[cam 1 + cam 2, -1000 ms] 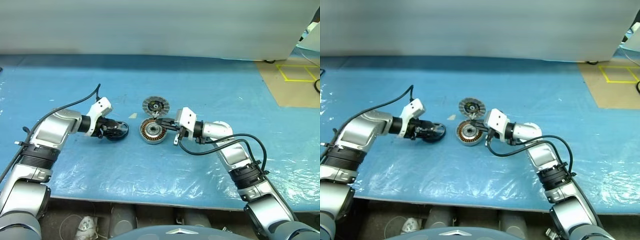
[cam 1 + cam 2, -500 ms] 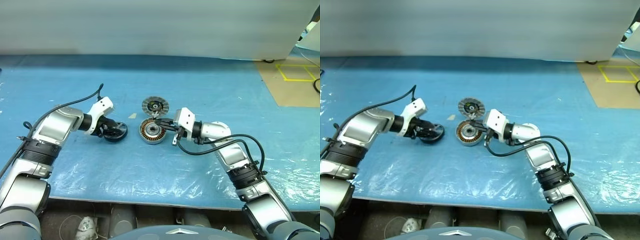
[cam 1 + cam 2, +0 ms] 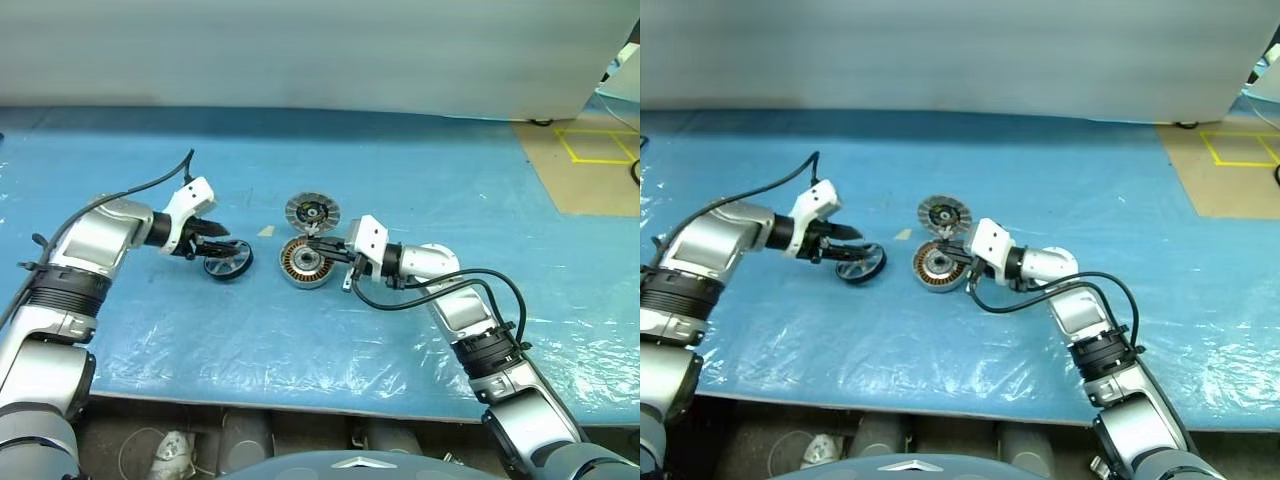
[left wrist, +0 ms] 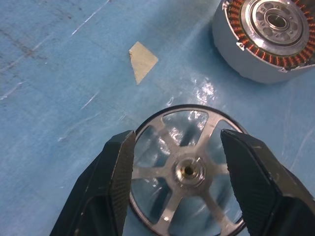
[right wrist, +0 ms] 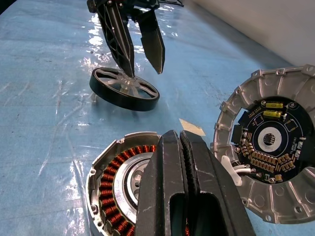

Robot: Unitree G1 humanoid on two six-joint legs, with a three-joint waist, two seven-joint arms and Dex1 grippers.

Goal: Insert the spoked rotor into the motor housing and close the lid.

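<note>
The spoked rotor (image 3: 227, 262) lies on the blue table, dark rim and silver spokes showing. My left gripper (image 3: 221, 246) hovers just above and to the left of it, open; in the left wrist view the fingers (image 4: 118, 182) stand on either side of the rotor (image 4: 189, 172) without closing on it. The motor housing (image 3: 305, 263), with copper windings around a silver hub, sits at the table's middle. My right gripper (image 5: 179, 135) is shut, empty, its tip over the housing's far edge. The lid (image 3: 312, 211) lies flat just behind the housing, circuit side up.
A small scrap of tape (image 3: 266, 231) lies between the rotor and the lid. The blue plastic sheet (image 3: 300, 340) is wrinkled toward the table's front edge. A brown floor patch with a yellow taped square (image 3: 600, 145) is at the far right.
My left gripper has drawn back up and to the left off the rotor, which now lies uncovered on the table. The right arm, housing and lid have not moved.
</note>
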